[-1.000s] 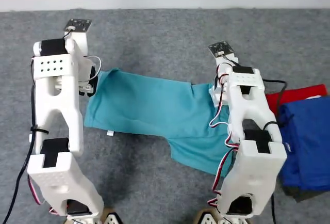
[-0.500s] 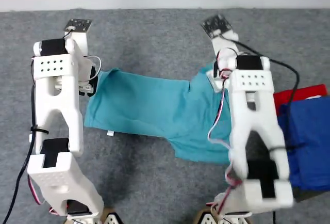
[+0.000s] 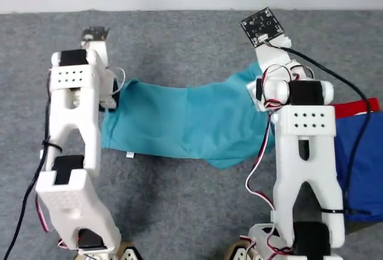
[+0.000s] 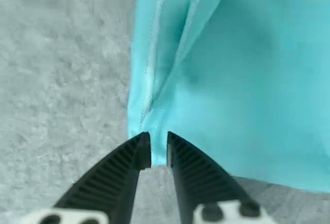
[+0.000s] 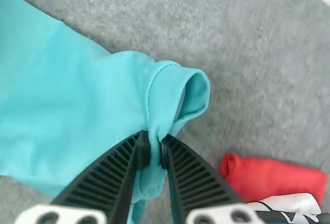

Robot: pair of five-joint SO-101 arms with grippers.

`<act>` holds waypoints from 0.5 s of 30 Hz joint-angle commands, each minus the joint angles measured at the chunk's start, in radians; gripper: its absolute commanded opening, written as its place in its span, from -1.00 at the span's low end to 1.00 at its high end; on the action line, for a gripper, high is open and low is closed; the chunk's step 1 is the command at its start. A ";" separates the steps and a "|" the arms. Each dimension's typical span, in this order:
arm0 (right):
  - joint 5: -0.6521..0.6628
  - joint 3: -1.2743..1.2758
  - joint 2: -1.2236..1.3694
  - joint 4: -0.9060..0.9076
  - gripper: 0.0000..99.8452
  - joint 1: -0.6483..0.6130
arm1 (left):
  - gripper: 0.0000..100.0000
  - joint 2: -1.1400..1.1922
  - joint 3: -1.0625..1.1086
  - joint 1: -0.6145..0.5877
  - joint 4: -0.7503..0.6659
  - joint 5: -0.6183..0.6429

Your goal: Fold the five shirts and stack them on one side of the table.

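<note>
Teal shirt (image 3: 185, 122) spans 9 to 3 o'clock, left claw (image 4: 159, 149) empty above it and right claw (image 5: 154, 152) clenched on it. Thin left pinch (hem only) could slip under tension.

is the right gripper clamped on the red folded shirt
No, the right gripper pinches the teal fabric shirt; the red folded shirt lies apart.

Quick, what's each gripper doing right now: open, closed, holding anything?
Left gripper: nearly closed, empty, above the edge of the teal shirt.
Right gripper: closed, pinching a bunched fold of the same shirt.
</note>
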 commanded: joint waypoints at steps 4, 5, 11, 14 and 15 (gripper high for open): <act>0.000 -0.009 -0.021 0.111 -0.72 0.039 | -0.87 0.167 0.013 -0.003 0.101 -0.018; -0.011 -0.009 -0.030 0.142 -0.67 0.039 | -0.87 0.176 0.012 -0.003 0.110 -0.034; -0.012 -0.008 -0.091 0.203 -0.67 0.076 | -0.88 0.141 0.002 -0.003 0.121 -0.044; -0.011 -0.003 -0.128 0.223 -0.67 0.108 | -0.88 0.135 -0.004 -0.034 0.115 -0.046; -0.011 -0.003 -0.139 0.234 -0.67 0.111 | -0.88 0.132 -0.004 -0.052 0.115 -0.048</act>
